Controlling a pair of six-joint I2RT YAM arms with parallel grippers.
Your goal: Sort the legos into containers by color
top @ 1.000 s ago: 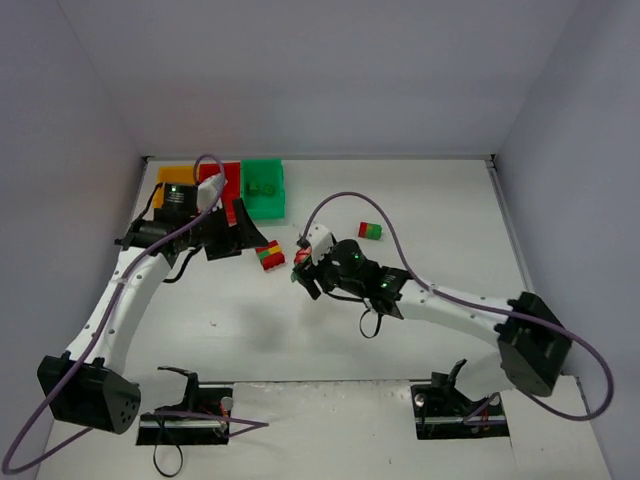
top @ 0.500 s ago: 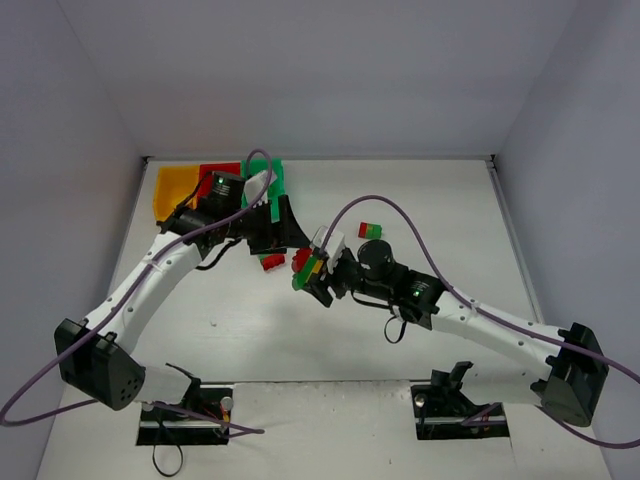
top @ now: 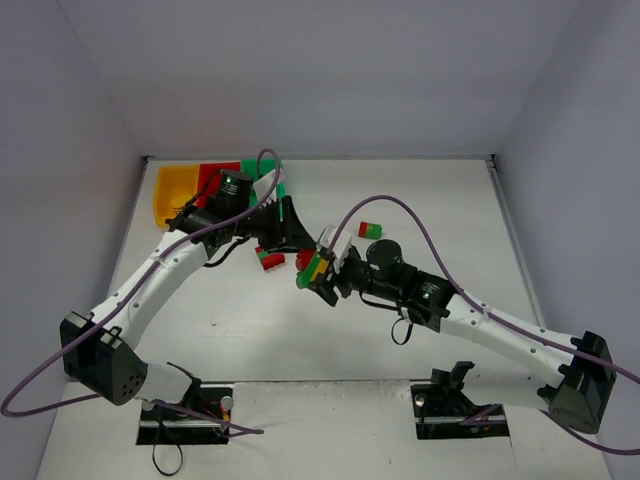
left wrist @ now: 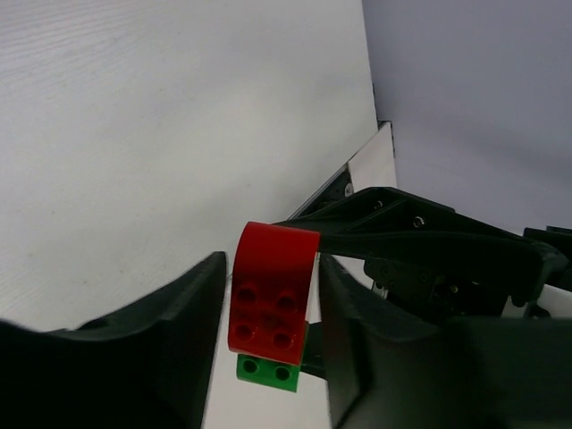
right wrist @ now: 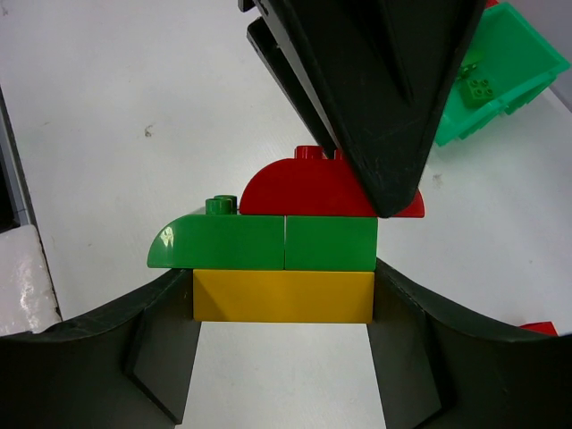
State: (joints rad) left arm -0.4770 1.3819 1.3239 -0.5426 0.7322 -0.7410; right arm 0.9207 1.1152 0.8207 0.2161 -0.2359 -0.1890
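My right gripper (right wrist: 284,308) pinches the yellow base of the clump (right wrist: 286,243) and holds it off the table as an anchor. The left gripper (left wrist: 273,261) straddles the red brick (left wrist: 273,308), apparently to separate it; I cannot tell whether it presses. The containers (top: 178,190) stand behind.

White matte surface (top: 450,205), faint grain showing in the left wrist view, enclosed by plain pale grey-lavender back wall (top: 320,80), left wall (top: 50,200) and right wall (top: 590,170); lighting even, diffuse, shadows soft.
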